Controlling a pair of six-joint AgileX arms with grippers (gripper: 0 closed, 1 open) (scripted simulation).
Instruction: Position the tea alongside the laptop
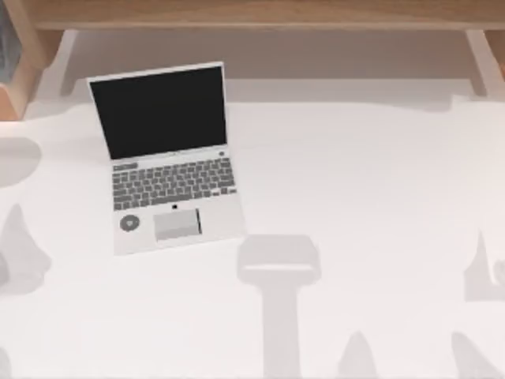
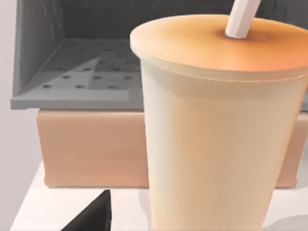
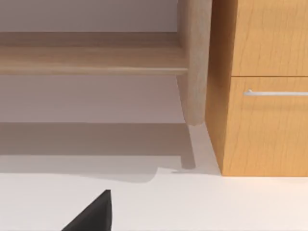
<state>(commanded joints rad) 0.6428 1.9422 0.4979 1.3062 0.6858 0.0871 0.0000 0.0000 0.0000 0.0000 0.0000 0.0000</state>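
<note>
Tea (image 2: 216,130) looms right before the left gripper (image 2: 91,216) — its grip state cannot be told.

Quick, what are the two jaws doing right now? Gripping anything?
Left gripper: right up against the tea; whether its jaws are open or shut cannot be told.
Right gripper: near a wooden cabinet; cannot be told either.

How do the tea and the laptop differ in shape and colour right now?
The tea is a round upright cup with an orange-brown top and a white straw; the laptop is flat and rectangular, opened up. The tea's side looks cream-orange; the laptop is silver-white with a black screen and grey keys. The tea appears close in the left wrist view; the laptop lies left of centre in the top view. Both rest on the white table.
</note>
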